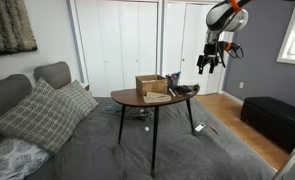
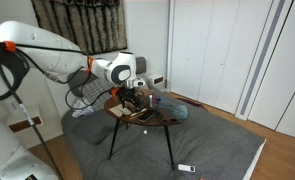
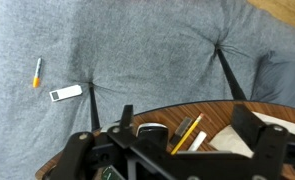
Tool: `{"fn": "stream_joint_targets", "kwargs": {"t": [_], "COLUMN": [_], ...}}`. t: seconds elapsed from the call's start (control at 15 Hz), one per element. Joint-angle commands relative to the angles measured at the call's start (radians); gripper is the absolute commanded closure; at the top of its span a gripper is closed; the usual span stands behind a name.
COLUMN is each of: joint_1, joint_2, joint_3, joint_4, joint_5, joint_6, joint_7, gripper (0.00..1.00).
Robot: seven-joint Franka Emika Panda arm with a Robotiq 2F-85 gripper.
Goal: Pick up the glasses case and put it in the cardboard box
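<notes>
jaws are spread wide with nothing between them. easiest to see in the wrist view, where the 2 fingers [image 3: 75, 150] sit far apart along the bottom edge. gripper [image 1: 209, 64] hangs in the air past the end of the table [image 1: 127, 97], higher than the tabletop and touching nothing. in an exterior view the arm [image 2: 47, 50] comes in from the side and the gripper overlaps the table, so depth is hard to judge.

box [image 1: 152, 85] sits upright around the middle of the table, flaps open at the top. case [image 1: 184, 90] is the dark flat thing lying on the tabletop beside the box, on the side nearer the gripper. can't tell if it touches the box. in the wrist view i think it's the dark rounded thing near the table's edge, just beside a yellow pencil [image 3: 187, 133], but the gripper hides part of it, so not 100% sure.

other stuff: gray couch [image 1: 12, 100] with 2 checked pillows [image 1: 47, 115], a dark ottoman [image 1: 272, 115], white closet doors [image 1: 117, 40]. down on the gray mat [image 3: 147, 50] there's a small white thing [image 3: 65, 92] near a table leg and a little orange-yellow one [image 3: 36, 72] further out.
</notes>
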Motion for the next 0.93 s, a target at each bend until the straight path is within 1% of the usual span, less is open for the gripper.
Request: {"fn": "stream_joint_targets", "kwargs": {"t": [0.0, 0.53, 0.87], "joint_1": [-0.018, -0.011, 0.000], "joint_2": [0.085, 0.249, 0.343], "joint_3": [0.030, 0.037, 0.043], "joint_4": [0.020, 0.096, 0.167], "joint_5": [-0.057, -0.133, -0.119], "joint_6": [0.093, 0.180, 0.184], "joint_7": [0.103, 0.232, 0.260], "gripper": [0.00, 0.00, 0.00]}}
